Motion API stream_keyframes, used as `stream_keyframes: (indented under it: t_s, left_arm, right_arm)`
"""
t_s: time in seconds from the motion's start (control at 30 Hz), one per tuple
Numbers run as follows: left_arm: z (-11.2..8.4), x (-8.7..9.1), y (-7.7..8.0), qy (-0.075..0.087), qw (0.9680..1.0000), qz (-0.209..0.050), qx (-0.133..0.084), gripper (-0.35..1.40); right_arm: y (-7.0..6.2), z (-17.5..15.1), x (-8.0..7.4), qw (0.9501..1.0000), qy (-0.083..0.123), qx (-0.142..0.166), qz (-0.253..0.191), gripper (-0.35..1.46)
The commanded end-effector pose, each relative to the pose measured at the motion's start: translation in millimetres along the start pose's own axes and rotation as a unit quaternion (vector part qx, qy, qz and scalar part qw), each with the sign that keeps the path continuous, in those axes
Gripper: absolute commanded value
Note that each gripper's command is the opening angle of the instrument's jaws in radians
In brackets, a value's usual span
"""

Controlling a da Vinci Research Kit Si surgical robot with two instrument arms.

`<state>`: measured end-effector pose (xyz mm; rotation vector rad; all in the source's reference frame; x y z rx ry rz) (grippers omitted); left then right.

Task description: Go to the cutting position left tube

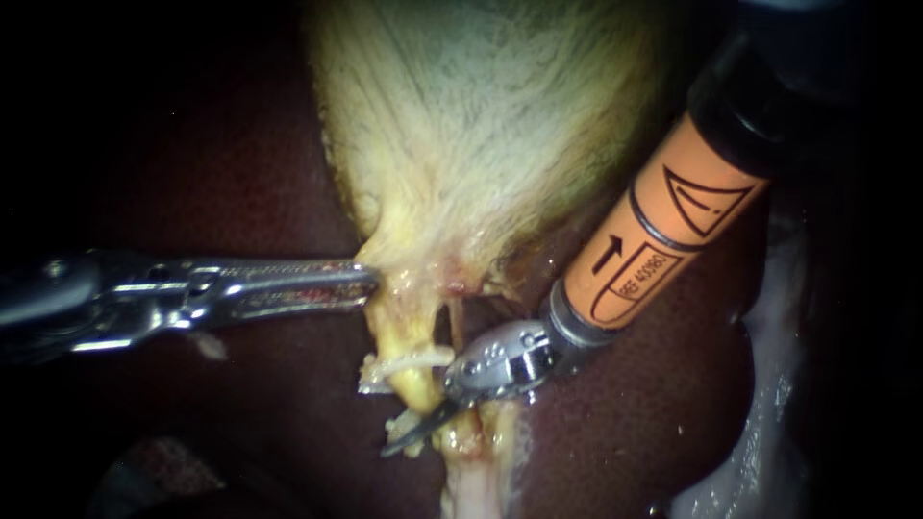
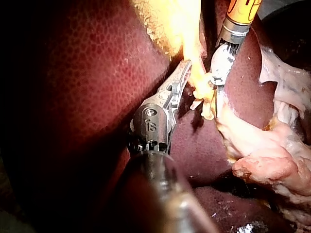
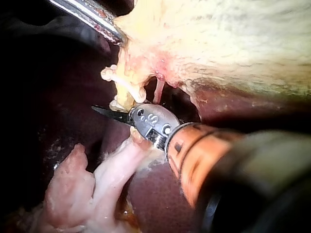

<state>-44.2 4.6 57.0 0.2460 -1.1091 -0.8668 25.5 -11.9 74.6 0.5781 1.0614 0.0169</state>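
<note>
My left instrument [image 1: 368, 280] comes in level from the left, its jaws shut on the yellow tissue at the neck of the gallbladder [image 1: 481, 125]. The same grip shows in the left wrist view [image 2: 187, 68]. Below the neck hangs a thin yellow tube [image 1: 415, 380] with a white clip [image 1: 409, 363] across it and another clip [image 1: 404, 423] lower down. My right instrument [image 1: 415, 432], on an orange shaft, reaches in from the upper right. Its dark pointed tip lies at the tube's lower end, by the lower clip. In the right wrist view the tip [image 3: 111, 114] crosses just under the tube's [image 3: 127, 90] lower end.
Dark red liver [image 1: 654, 384] lies behind the site and to its left and right. A second, thin pinkish tube [image 1: 456, 322] runs down from the neck just right of the yellow one. Pale loose tissue [image 3: 97, 189] lies below the right instrument's tip.
</note>
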Motion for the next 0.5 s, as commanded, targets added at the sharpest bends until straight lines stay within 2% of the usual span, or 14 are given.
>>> stream_keyframes:
  t_s: [0.03, 0.5]
  left_arm:
    - [0.0, 0.0, 0.0, 0.0, 1.0, 0.0, 0.0, -0.35]
    - [0.1, 0.1, 0.1, 0.0, 1.0, 0.0, 0.0, -0.35]
  right_arm:
    - [0.0, 0.0, 0.0, 1.0, 0.0, 0.0, 0.0, 0.96]
    - [0.0, 0.0, 0.0, 1.0, 0.0, 0.0, 0.0, 0.98]
